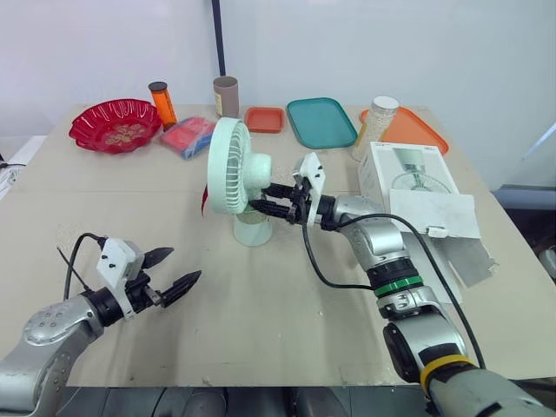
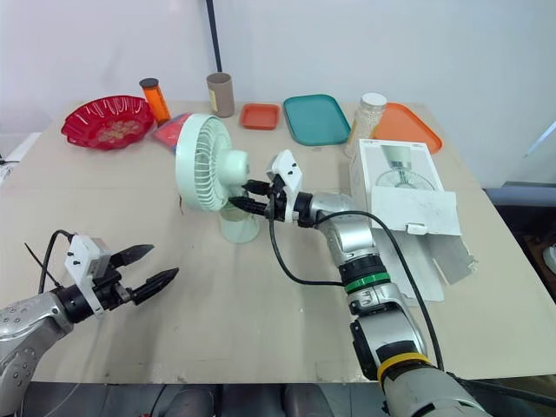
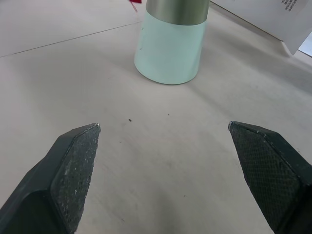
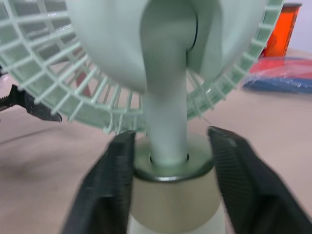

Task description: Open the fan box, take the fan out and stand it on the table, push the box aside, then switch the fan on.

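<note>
One wide beige desk [image 1: 261, 304] under a plain white wall, a dark pole [image 1: 217, 39] running up it.

Mint fan [image 1: 233, 174] upright mid-desk on its round base, grille turned to the robot's left.

- Behind the fan along the far edge: brown cup [image 1: 226, 95], small orange tray [image 1: 264, 119], teal tray [image 1: 321, 122].
- Behind and left of the fan: red bowl [image 1: 84, 129], orange bottle [image 1: 162, 104], and nearest the fan a red-and-blue packet [image 1: 188, 136].
- Behind and right of the fan: white jar [image 1: 373, 130] beside a larger orange tray [image 1: 421, 130].
- Near the fan's right, not touching it: white box [image 1: 408, 178] lying flat with its flap [image 1: 443, 217] open.

Right gripper [image 1: 261, 198] at the fan's back, opening around the collar under the stem, fingers [image 4: 107, 195] still to either side. Black cable [image 1: 313, 261] sagging from it back to the arm, which crosses between fan and box.

Left gripper [image 1: 185, 264] in front and left of the fan, well apart from it, low over the desk. Fingers spread wide, grasping nothing.
</note>
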You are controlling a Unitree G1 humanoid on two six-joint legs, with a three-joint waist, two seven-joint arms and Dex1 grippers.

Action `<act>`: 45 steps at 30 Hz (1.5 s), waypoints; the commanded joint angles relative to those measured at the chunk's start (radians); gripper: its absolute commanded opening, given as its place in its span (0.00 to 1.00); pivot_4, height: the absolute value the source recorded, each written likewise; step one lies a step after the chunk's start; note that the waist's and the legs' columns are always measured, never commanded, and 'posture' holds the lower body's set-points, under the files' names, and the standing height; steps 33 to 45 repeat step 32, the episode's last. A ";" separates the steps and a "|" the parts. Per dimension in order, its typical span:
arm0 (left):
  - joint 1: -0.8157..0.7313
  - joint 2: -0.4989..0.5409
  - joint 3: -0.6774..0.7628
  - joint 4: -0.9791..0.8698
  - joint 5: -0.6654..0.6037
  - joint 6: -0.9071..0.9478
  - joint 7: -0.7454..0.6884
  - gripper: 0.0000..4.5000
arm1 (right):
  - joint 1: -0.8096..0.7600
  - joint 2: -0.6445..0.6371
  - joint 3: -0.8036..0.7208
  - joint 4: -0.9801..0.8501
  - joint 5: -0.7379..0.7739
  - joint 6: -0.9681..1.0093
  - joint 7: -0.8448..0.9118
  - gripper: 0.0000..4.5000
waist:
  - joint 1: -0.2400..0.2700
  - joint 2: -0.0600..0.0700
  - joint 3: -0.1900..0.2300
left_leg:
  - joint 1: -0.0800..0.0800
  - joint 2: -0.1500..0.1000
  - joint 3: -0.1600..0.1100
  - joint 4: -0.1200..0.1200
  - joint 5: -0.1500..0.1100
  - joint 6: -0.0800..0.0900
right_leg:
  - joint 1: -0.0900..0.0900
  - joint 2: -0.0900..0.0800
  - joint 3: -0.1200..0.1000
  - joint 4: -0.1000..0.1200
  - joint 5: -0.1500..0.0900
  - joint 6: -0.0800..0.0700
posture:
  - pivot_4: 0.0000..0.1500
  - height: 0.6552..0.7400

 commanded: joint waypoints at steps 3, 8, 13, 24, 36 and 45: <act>-0.021 -0.007 -0.008 -0.016 0.007 -0.035 0.004 1.00 | -0.020 0.000 -0.010 -0.030 0.009 0.013 0.013 0.99 | 0.000 0.000 0.000 | 0.000 0.000 0.000 0.000 0.000 0.000 | 0.000 0.000 0.000 0.000 0.000 0.000 | 1.00 1.00; -0.043 -0.004 -0.014 -0.001 0.009 -0.043 -0.004 1.00 | 0.023 -0.048 -0.018 -0.133 0.029 0.051 0.044 0.99 | 0.001 0.000 0.000 | 0.000 0.000 0.000 0.000 0.000 0.000 | 0.000 0.000 0.000 0.000 0.000 0.000 | 1.00 1.00; -0.066 0.015 0.013 0.017 -0.010 -0.040 -0.025 1.00 | 0.108 -0.142 -0.054 -0.361 0.100 0.162 0.062 0.99 | 0.007 0.000 0.000 | -0.001 -0.001 0.000 0.000 0.000 0.000 | 0.000 -0.001 0.000 -0.001 0.000 0.000 | 1.00 1.00; -0.112 0.092 0.088 0.155 -0.019 -0.066 -0.111 1.00 | 0.405 -0.414 -0.173 -0.773 0.171 0.380 -0.036 0.99 | 0.008 0.000 0.000 | -0.001 -0.001 -0.001 0.000 0.000 0.000 | 0.000 0.000 0.000 -0.001 0.000 0.000 | 1.00 1.00; -0.108 0.128 0.092 0.165 -0.007 -0.077 -0.139 1.00 | 0.470 -0.451 -0.172 -0.744 0.151 0.351 -0.075 0.99 | 0.004 0.000 0.000 | 0.000 -0.001 0.001 0.000 0.000 0.001 | 0.000 0.000 0.001 -0.001 0.000 0.001 | 1.00 1.00; -0.108 0.128 0.092 0.165 -0.007 -0.077 -0.139 1.00 | 0.470 -0.451 -0.172 -0.744 0.151 0.351 -0.075 0.99 | 0.004 0.000 0.000 | 0.000 -0.001 0.001 0.000 0.000 0.001 | 0.000 0.000 0.001 -0.001 0.000 0.001 | 1.00 1.00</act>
